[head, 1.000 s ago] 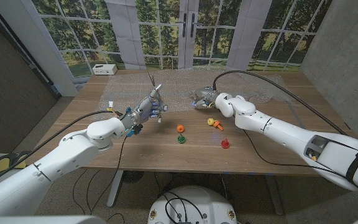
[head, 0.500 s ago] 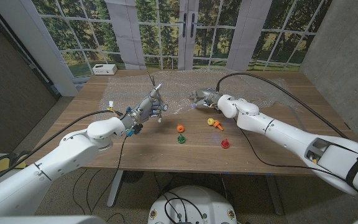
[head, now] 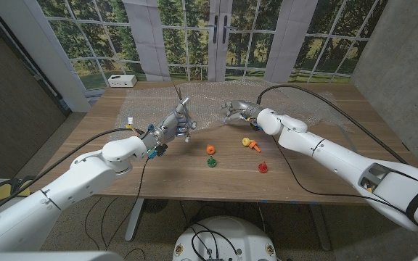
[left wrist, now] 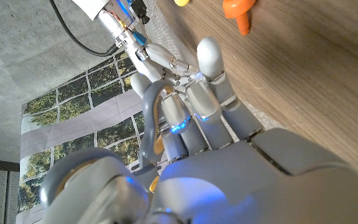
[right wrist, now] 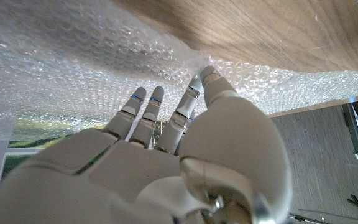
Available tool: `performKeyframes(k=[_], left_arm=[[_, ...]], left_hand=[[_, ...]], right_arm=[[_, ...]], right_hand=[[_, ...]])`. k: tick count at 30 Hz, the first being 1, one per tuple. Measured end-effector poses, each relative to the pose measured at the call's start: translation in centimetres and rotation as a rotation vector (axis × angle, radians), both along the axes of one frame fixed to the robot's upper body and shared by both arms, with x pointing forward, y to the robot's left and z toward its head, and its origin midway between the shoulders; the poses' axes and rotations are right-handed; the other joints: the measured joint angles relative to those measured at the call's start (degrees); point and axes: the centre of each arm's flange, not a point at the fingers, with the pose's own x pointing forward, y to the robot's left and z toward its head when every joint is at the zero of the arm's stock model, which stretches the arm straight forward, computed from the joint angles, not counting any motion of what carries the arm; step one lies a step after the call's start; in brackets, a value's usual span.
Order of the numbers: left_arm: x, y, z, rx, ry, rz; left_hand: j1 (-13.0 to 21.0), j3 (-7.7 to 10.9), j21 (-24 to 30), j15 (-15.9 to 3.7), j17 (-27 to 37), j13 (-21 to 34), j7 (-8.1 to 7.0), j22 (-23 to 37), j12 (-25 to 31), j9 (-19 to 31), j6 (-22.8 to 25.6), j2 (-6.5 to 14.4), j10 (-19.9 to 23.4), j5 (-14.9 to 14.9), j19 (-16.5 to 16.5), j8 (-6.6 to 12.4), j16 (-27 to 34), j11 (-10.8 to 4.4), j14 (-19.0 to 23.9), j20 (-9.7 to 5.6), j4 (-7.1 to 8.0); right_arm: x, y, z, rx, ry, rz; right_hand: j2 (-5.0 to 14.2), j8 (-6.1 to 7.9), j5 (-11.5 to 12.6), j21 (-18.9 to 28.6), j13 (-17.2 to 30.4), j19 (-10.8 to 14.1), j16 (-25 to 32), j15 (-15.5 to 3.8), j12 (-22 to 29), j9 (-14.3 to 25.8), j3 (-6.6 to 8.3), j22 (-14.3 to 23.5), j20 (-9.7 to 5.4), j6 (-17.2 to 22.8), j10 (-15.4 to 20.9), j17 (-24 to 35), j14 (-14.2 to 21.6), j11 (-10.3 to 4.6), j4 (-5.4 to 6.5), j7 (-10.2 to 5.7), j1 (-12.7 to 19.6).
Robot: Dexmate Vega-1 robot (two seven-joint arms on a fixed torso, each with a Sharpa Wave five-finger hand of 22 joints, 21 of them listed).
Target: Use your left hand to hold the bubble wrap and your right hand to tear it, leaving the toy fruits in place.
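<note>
Wooden table [head: 194, 170]: right hand [head: 236, 111] partly hides bubble wrap [head: 209, 109] edge.

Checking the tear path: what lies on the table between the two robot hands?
In the head view, only the near edge of the bubble wrap spans between the left hand and right hand; the toy fruits sit nearer the camera.

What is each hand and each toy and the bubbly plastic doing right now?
left hand: raised at the wrap's near edge, grip unclear
right hand: fingertips on the wrap
bubble wrap: spread on the table, no tear visible
toy fruits: lying on bare wood, untouched
</note>
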Motion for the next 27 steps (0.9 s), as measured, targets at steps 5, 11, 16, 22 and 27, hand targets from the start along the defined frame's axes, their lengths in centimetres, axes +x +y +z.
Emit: performKeyframes(k=[5,11,16,22,27], left_arm=[[-0.1,-0.1,0.1,0.001,-0.003,-0.003],[-0.2,-0.2,0.0,0.001,-0.003,-0.004],[-0.2,-0.3,-0.1,0.001,-0.003,-0.004],[-0.3,-0.3,-0.1,0.002,-0.003,-0.005],[-0.3,-0.3,-0.2,0.007,0.003,-0.004]], left_hand=[[0.0,0.00,0.0,0.00,0.0,0.0,0.01,-0.1,0.0,0.0,0.0,0.0,0.0,0.0,0.0,0.00,0.0,0.00,0.0,0.00,0.00],[0.0,0.00,0.0,0.00,0.0,0.0,0.01,-0.3,0.0,0.0,0.0,0.0,0.0,0.0,0.0,0.00,0.0,0.00,0.0,0.00,0.00],[0.0,0.00,0.0,0.00,0.0,0.0,0.01,-0.3,0.0,0.0,0.0,0.0,0.0,0.0,0.0,0.00,0.0,0.00,0.0,0.00,0.00],[0.0,-0.07,0.2,0.00,0.0,0.0,0.01,-0.2,0.0,0.0,0.0,0.0,0.0,0.0,-0.2,0.00,0.0,0.00,0.0,-0.20,0.42],[0.0,0.07,0.2,0.00,0.0,0.0,0.00,-0.3,0.0,0.0,0.0,0.0,0.0,0.0,-0.2,0.00,0.0,0.00,0.0,-0.20,0.56]], right_arm=[[-0.1,-0.3,0.3,0.035,0.016,0.006],[-0.3,-0.6,0.7,0.077,0.045,0.015],[-0.5,-0.7,1.1,0.098,0.059,0.019],[-0.9,-0.5,1.5,0.108,0.059,0.026],[-1.1,-0.3,1.7,0.113,0.061,0.032]], right_hand=[[0.00,-0.34,0.4,0.0,0.0,0.3,0.2,-0.07,0.8,0.0,-0.23,0.0,0.49,-0.3,0.4,0.3,0.1,0.05,0.09,0.33,0.0],[-0.01,-0.61,0.7,0.0,0.0,0.3,0.2,-0.07,0.9,0.0,-0.45,0.0,0.50,-0.3,0.4,0.2,0.1,0.05,0.35,0.32,0.0],[-0.01,-0.61,0.7,0.0,0.0,0.4,0.2,-0.07,1.5,0.0,-0.41,0.0,1.02,-0.3,0.4,0.5,0.1,0.06,0.40,0.32,0.0],[-0.25,-0.83,1.2,0.0,0.0,0.5,0.2,0.07,2.0,0.0,-0.41,0.0,1.53,-0.5,0.4,0.5,0.2,0.08,0.40,0.48,0.2],[-0.26,-0.83,1.4,0.0,0.0,0.5,0.2,-0.06,2.3,0.0,-0.41,0.0,1.53,-0.6,0.6,0.5,0.7,0.30,0.39,0.63,0.2]])
